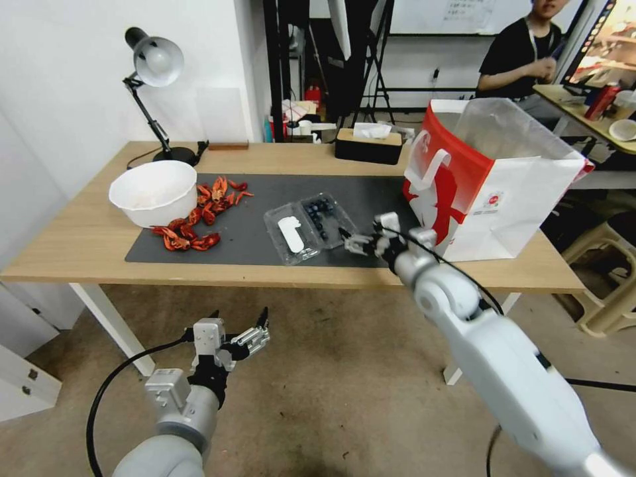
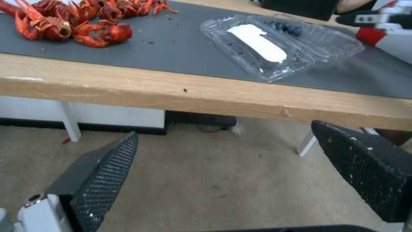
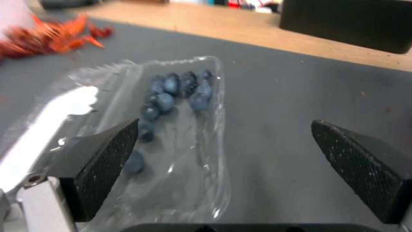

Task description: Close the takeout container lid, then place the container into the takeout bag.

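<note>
Both claws I'm running are spread and empty: right gripper at the open takeout container's right rim, left gripper below the table edge.

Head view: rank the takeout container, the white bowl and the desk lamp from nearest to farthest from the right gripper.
Measured from the right gripper, open above the dark mat:
1. The takeout container, lying open right beside the gripper, on its left.
2. The white bowl, farther left, at the mat's left end.
3. The desk lamp, at the table's back left corner.
</note>
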Robot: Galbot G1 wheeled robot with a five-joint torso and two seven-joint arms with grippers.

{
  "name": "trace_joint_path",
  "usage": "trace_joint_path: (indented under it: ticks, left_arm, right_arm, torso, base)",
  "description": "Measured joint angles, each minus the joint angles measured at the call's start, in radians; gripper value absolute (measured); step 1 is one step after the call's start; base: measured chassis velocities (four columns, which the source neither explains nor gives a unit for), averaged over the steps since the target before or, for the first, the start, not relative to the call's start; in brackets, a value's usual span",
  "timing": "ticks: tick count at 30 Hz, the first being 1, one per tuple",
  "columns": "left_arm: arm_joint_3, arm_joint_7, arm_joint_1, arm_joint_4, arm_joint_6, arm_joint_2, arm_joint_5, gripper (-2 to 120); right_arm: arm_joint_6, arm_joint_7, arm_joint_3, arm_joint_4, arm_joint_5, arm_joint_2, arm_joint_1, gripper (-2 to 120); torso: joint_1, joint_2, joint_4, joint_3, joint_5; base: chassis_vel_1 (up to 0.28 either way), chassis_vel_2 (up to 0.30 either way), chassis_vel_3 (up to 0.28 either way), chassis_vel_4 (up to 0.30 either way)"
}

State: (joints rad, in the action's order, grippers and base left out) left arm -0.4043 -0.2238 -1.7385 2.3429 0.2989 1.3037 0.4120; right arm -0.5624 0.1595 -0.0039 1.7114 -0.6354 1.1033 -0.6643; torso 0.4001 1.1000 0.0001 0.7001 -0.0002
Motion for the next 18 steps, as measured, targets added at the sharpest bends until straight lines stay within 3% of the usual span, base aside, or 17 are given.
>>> trace_joint_path:
  ticks: [5, 18]
  left_arm:
    - [-0.001, 0.000, -0.005, 0.003, -0.002, 0.002, -0.005, 100]
    - [-0.002, 0.002, -0.011, 0.006, -0.008, 0.005, -0.014, 100]
  right_arm:
    - [-0.159, 0.067, -0.064, -0.034, -0.029, 0.000, 0.093, 100]
    - [-0.174, 0.006, -0.089, -0.101, -0.030, -0.009, 0.131, 100]
  torso:
    - [0.000, 0.000, 0.0000, 0.000, 0.0001]
    - [0.000, 0.000, -0.0002, 0.000, 0.0003]
  base:
    - [0.000, 0.000, 0.000, 0.000]
    - [0.000, 0.000, 0.000, 0.000]
